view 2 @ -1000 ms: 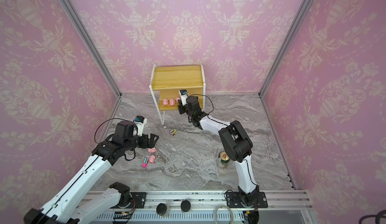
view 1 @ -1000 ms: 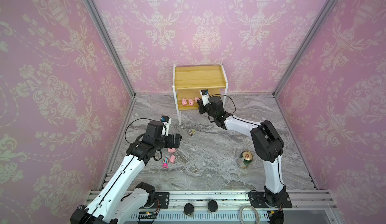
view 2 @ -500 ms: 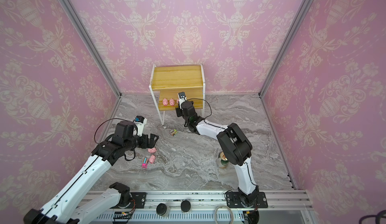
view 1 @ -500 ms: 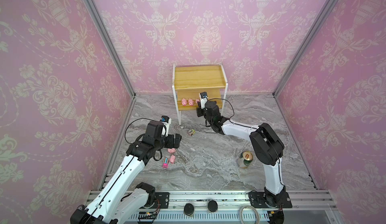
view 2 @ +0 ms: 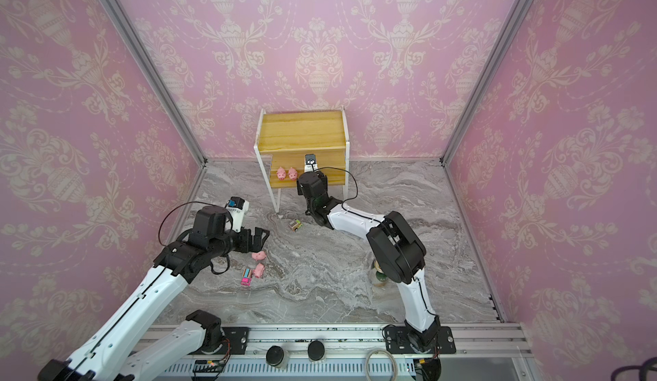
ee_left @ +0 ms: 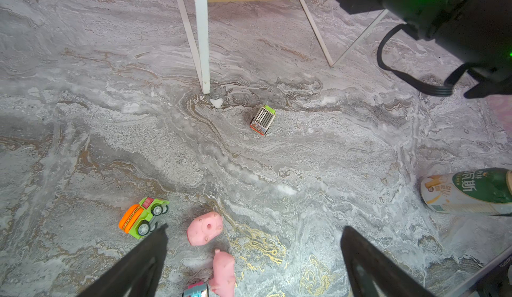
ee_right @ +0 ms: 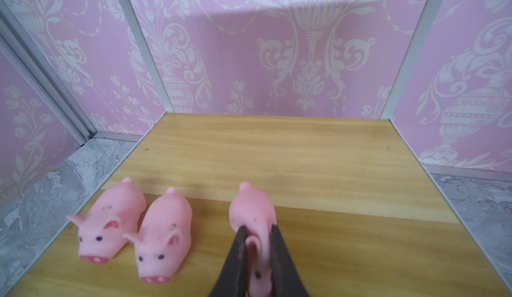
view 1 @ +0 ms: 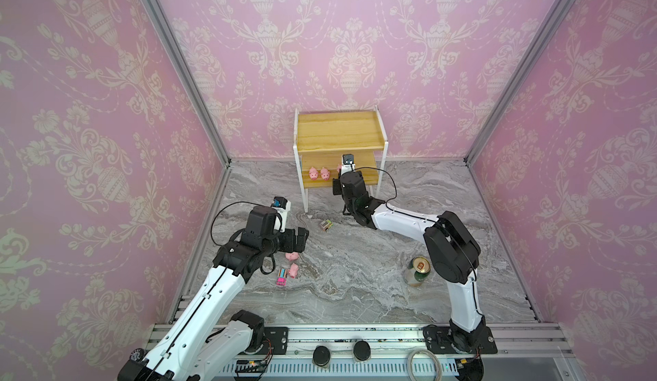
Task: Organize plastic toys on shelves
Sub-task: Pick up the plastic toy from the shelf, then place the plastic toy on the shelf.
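The shelves (view 1: 341, 130) stand at the back wall, with two pink pigs (ee_right: 109, 226) (ee_right: 163, 237) side by side on the lower board (ee_right: 277, 154). Next to them my right gripper (ee_right: 257, 234) is shut on a third pig (ee_right: 253, 207), squeezing its head, its body low over the board's front. My left gripper (ee_left: 254, 227) is open above the floor. Two pigs (ee_left: 205, 227) (ee_left: 224, 272) and a pink-blue truck (ee_left: 195, 291) lie between its fingers. An orange-green truck (ee_left: 142, 217) lies just outside one finger. A brown-green truck (view 1: 325, 225) sits near the shelves' front leg.
A green-gold drink can (view 1: 417, 267) stands on the marble floor beside my right arm's elbow. Pink patterned walls close in three sides. The shelves' white legs (ee_left: 202, 46) stand near the brown-green truck.
My right gripper has moved a little left and higher along the front of the lower shelf, still holding the pig. My left arm has not moved.
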Robot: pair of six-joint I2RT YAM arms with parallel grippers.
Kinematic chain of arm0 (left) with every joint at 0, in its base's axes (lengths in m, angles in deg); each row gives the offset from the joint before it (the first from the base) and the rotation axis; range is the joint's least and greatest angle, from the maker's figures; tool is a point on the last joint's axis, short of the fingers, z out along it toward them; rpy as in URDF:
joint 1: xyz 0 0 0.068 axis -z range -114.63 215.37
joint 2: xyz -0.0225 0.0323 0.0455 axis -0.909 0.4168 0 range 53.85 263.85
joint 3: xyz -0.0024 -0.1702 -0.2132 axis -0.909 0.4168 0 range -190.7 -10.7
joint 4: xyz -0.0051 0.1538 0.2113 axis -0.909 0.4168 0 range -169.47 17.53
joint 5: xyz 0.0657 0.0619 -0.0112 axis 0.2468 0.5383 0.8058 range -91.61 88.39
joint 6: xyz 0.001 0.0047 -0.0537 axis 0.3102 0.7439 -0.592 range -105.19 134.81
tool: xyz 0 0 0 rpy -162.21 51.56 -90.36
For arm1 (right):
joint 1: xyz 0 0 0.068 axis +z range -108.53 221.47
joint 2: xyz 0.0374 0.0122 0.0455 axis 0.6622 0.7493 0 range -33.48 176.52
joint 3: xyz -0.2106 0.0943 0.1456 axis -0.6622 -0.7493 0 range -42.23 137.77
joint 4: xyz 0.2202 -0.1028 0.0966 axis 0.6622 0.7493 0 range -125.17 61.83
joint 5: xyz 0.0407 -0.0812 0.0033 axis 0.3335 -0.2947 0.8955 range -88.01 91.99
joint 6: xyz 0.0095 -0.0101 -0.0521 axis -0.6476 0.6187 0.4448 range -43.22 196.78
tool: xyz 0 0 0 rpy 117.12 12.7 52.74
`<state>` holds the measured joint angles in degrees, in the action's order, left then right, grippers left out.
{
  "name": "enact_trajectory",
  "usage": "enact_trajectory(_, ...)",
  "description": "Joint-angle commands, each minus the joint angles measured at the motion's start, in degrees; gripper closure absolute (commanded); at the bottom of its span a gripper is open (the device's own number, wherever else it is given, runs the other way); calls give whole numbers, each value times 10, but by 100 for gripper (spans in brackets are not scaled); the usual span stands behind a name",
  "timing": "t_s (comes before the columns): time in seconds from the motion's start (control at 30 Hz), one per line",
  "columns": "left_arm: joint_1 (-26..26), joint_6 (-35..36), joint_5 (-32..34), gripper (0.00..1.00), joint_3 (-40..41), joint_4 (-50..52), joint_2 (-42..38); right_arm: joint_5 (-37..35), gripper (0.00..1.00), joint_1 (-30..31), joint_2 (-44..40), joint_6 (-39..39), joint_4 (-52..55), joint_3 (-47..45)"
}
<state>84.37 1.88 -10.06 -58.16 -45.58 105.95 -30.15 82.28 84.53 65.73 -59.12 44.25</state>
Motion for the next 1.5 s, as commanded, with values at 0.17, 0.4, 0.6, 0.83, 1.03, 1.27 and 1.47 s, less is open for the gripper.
enact_trajectory(0.17,5,9,5,1,4,6,-11,-68,82,20,37,-27,33,58)
enact_trajectory(0.4,5,9,5,1,4,6,-12,-89,81,23,51,-34,53,76)
enact_trajectory(0.6,5,9,5,1,4,6,-14,-91,81,24,62,-41,68,87)
enact_trajectory(0.83,6,9,6,1,4,6,-12,-93,73,24,61,-39,81,88)
enact_trajectory(1.03,5,10,5,1,4,6,-10,-79,46,24,12,-20,57,34)
enact_trajectory(1.27,5,9,4,1,4,5,-11,3,25,22,-104,5,34,-101)
enact_trajectory(1.47,5,8,6,1,3,5,-11,97,20,19,-214,1,102,-187)
